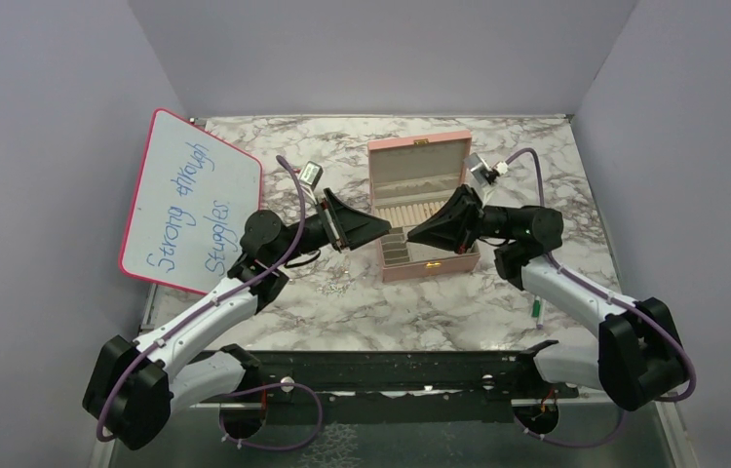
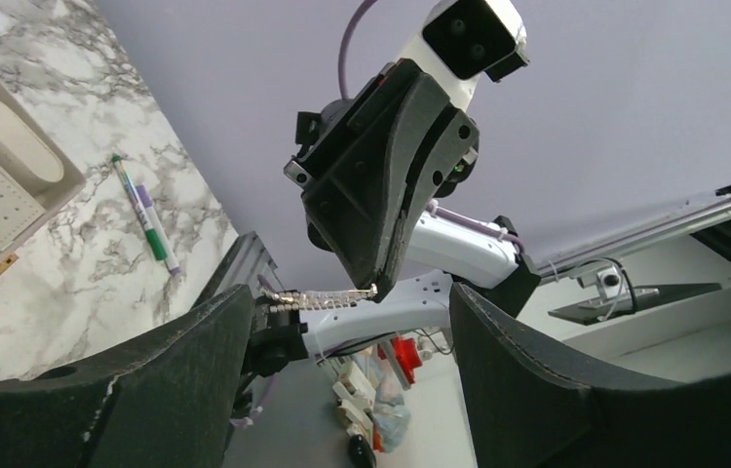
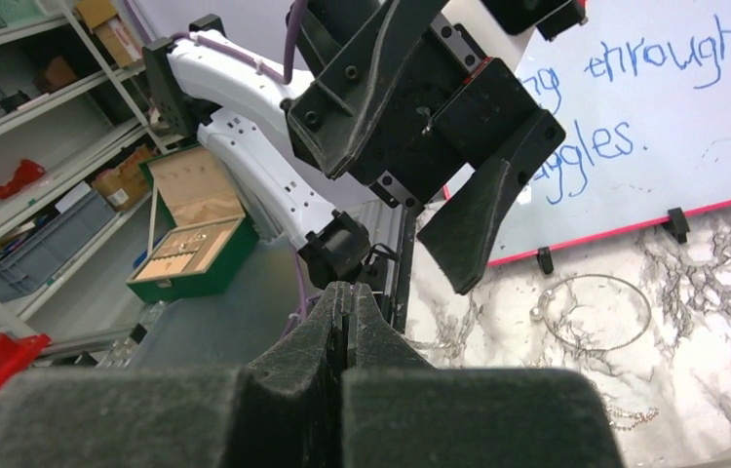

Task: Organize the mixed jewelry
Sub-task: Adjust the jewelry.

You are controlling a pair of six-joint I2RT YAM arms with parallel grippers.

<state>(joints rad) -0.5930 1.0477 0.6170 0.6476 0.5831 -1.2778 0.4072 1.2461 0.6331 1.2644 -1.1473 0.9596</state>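
The right gripper [image 1: 418, 234] is shut tight. In the left wrist view it seems to pinch one end of a small sparkly strip [image 2: 323, 298] at its very tip. The strip hangs in the air and touches nothing else that I can see.

The left gripper [image 1: 371, 231] is wide open and holds nothing. The two grippers point at each other, tip to tip and just apart, above the front left corner of the open pink box [image 1: 435, 265].

The thing that matters most is how the strip lies. It sticks out sideways from the right gripper's tip. Seen from the left wrist, its long side runs across the gap between the left gripper's fingers [image 2: 176, 380], more toward the finger on the left of that view. I cannot tell if the strip is already inside that gap or just in front of it.

My guess is that a hand-over comes next, or a drop into the box. If the left gripper takes the strip, it is the nearer free one. It may need to turn so its fingers close on the strip's thin sides and not on its ends.

More jewelry lies on the worktop [image 1: 440, 312], near the left arm. There are little loose pieces [image 1: 334, 289] and a thin silver hoop [image 3: 596, 312]. Those are well below both grippers.
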